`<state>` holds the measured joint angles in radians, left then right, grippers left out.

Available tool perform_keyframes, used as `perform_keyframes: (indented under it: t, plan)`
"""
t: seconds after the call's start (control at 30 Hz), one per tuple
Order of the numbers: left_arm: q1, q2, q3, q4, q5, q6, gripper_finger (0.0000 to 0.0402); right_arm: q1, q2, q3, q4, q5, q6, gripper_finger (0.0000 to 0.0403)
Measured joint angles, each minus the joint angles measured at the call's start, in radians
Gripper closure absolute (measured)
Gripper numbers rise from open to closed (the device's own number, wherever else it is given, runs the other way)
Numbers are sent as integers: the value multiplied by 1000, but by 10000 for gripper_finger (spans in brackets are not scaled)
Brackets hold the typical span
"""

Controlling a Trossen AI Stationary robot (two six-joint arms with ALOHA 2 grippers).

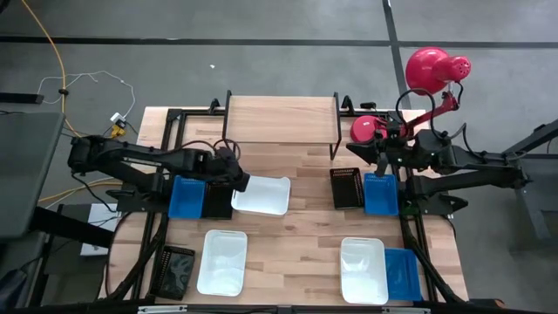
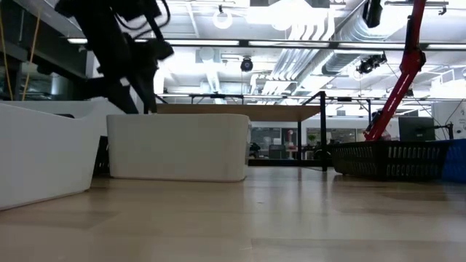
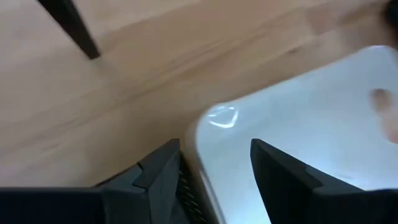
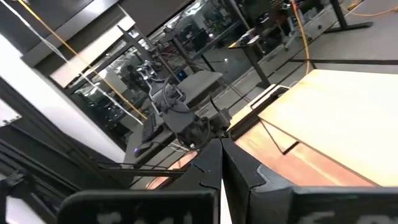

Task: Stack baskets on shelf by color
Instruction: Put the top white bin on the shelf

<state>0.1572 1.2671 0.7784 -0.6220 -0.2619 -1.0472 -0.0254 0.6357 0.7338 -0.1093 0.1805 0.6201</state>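
At the near corner of the white rounded plastic basket (image 3: pixel 298 118), left gripper (image 3: pixel 214 165) with jaws parted astride the rim, one finger inside, one outside. Looks like a grasp about to happen, basket resting flat mid-table just before the wooden-topped shelf (image 1: pixel 281 119), top bare. Right gripper (image 4: pixel 221 163) clenched empty, parked high by the table's right edge.

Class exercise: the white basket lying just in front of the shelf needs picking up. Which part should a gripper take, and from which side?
Probably its thin upright wall, from above. The white basket sits open side up on the table, so one finger can go inside the rim, one outside. The left gripper already straddles the wall nearest the left arm, jaws open; the shelf lies beyond.
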Motion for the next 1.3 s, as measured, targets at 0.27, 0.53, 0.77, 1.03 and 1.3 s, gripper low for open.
perform_keyframes:
  t: [0.27,0.53,0.77,1.03,1.3]
  plan:
    - [48,76,0,78,27,38,217,0,0,0,-23,6,0,403]
    - [75,139,0,95,101,74,218,0,0,0,-23,9,0,403]
    - [77,145,0,94,83,91,262,0,0,0,-23,30,0,403]
    - [79,140,0,104,75,156,389,0,0,0,-23,53,0,403]
    - [99,34,101,98,74,220,398,0,0,0,-23,53,0,403]
